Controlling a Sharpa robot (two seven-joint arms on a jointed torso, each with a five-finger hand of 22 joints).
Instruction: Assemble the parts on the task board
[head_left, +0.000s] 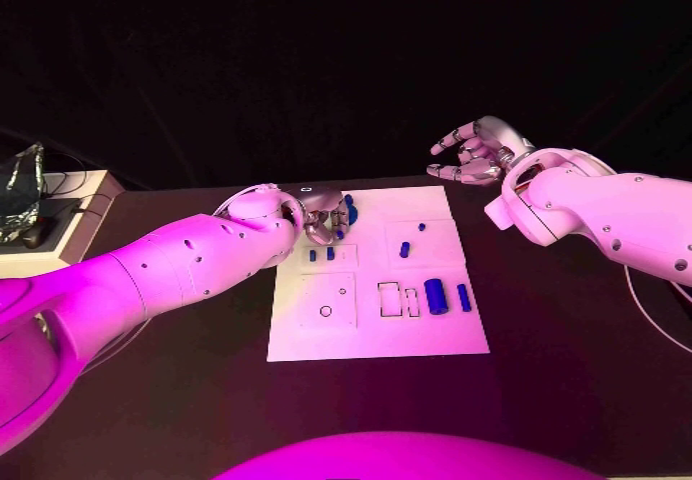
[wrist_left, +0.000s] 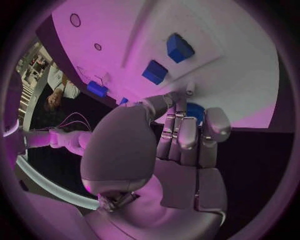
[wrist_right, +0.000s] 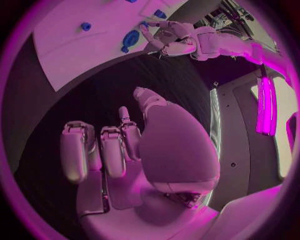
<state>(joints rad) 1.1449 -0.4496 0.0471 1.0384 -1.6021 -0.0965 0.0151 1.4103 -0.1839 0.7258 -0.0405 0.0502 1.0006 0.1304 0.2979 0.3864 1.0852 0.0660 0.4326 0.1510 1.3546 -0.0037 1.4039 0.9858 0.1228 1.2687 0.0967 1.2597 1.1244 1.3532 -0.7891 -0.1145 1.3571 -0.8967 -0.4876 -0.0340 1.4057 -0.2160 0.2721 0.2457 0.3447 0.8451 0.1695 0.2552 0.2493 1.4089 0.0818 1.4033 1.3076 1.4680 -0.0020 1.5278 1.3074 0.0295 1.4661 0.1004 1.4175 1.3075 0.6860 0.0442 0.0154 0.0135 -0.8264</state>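
On task board (head_left: 368, 335), blue parts (head_left: 434, 296)

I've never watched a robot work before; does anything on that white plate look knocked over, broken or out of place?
Nothing stands out. The small blue parts lie tidily on the task board, none spilled onto the table. The left robot hand hovers over the board's far edge; the right robot hand hangs empty beyond it.
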